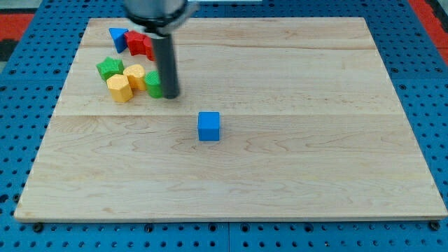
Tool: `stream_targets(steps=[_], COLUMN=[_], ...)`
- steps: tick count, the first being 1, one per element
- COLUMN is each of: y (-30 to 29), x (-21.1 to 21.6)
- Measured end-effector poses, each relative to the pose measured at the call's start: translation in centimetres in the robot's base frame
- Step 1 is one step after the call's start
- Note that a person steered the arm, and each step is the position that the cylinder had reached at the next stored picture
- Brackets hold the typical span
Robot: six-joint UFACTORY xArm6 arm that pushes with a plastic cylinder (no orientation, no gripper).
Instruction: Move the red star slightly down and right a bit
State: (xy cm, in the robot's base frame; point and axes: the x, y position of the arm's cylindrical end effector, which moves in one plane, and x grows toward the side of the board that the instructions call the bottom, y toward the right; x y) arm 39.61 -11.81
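Note:
The red star (138,44) lies near the board's top left, just right of a blue triangle (117,36). My tip (170,96) rests on the board below and right of the red star, touching the right side of a green block (154,84). The rod partly hides that green block and the right edge of another red block beside the red star. Left of the tip sit a yellow heart-shaped block (134,75), a yellow hexagonal block (120,89) and a green star (109,68) in a tight cluster.
A blue cube (208,126) stands alone near the board's middle, below and right of my tip. The wooden board (294,161) lies on a blue pegboard surface (21,91).

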Motion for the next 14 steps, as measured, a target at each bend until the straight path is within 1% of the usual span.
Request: stream_targets(steps=[1, 2, 3, 4, 6, 9, 11, 12, 13, 14], y=[-1.9, 6.1, 9.6, 9.6, 9.6, 9.4, 6.7, 3.5, -4.7, -5.4], x=[0.0, -0.6, -5.1, -7.2, -9.0, -10.4, -12.6, -14.0, -15.3, -17.0])
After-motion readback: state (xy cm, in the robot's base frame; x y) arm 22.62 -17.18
